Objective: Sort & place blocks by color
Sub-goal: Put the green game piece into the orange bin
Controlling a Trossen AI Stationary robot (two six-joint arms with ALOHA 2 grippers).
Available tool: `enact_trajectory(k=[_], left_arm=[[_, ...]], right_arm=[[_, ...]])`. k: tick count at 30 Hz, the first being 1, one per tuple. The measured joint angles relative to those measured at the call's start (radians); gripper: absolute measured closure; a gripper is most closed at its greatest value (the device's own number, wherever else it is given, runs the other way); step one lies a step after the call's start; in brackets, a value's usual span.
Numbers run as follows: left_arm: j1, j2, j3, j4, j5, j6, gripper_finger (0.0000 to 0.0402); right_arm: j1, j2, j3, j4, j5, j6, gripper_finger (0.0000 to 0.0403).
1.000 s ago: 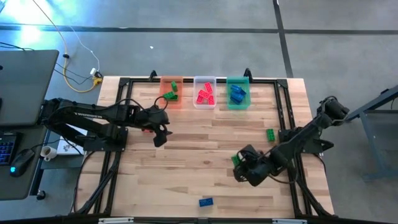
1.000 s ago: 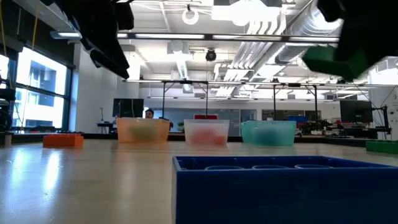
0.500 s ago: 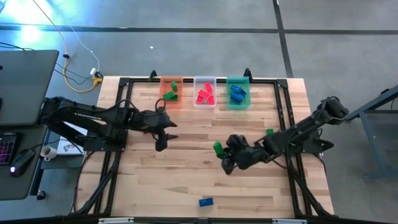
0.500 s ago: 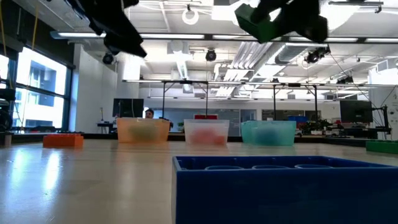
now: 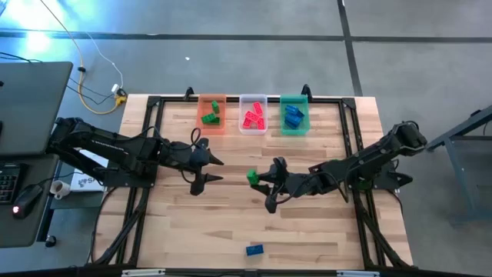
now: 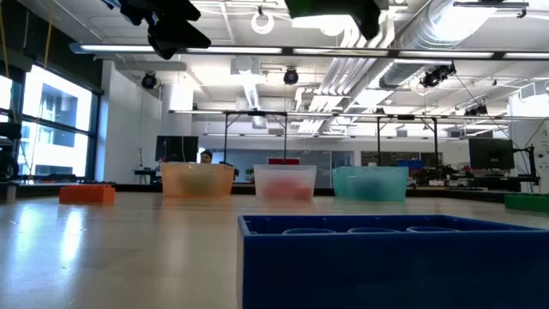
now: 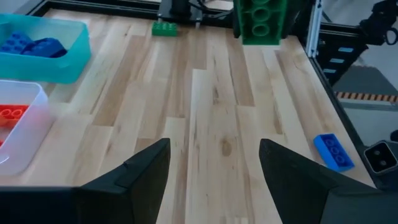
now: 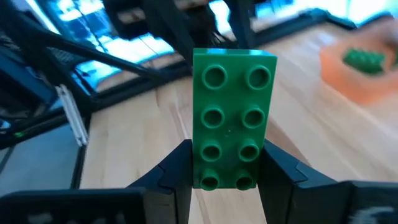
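Outstretched, right claw (image 5: 261, 178) grips green block (image 5: 251, 177), seemingly above mid-table.

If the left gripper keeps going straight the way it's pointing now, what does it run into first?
Probably the green block that the right gripper holds in the air: the left wrist view shows it ahead of the open left gripper. Height is hard to judge, so it might pass underneath.

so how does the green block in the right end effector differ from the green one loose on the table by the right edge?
The held green block is off the table, clamped in the right end effector near mid-table; the loose green block lies flat on the wood, untouched. In the left wrist view the held one shows its hollow underside, the loose one its studs. Both are green studded bricks, neither binned.
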Motion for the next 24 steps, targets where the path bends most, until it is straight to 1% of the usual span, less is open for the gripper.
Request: enact_trajectory(k=[7,10,14,24], left_arm=[[-0.035,0.000,0.000,0.008,0.001,-0.019,0.0165],[-0.050,0.000,0.000,0.034,0.004,-0.028,0.0165],[-0.071,0.000,0.000,0.088,0.029,-0.029,0.0165],[-0.084,0.000,0.000,0.131,0.013,-0.029,0.0165]], right_arm=[[-0.011,0.092,0.000,0.249,-0.026,-0.246,0.0288],[-0.018,0.138,0.000,0.332,-0.043,-0.319,0.0288],[-0.039,0.184,0.000,0.396,-0.051,-0.340,0.0288],[-0.088,0.274,0.000,0.592,-0.133,-0.355,0.0288]])
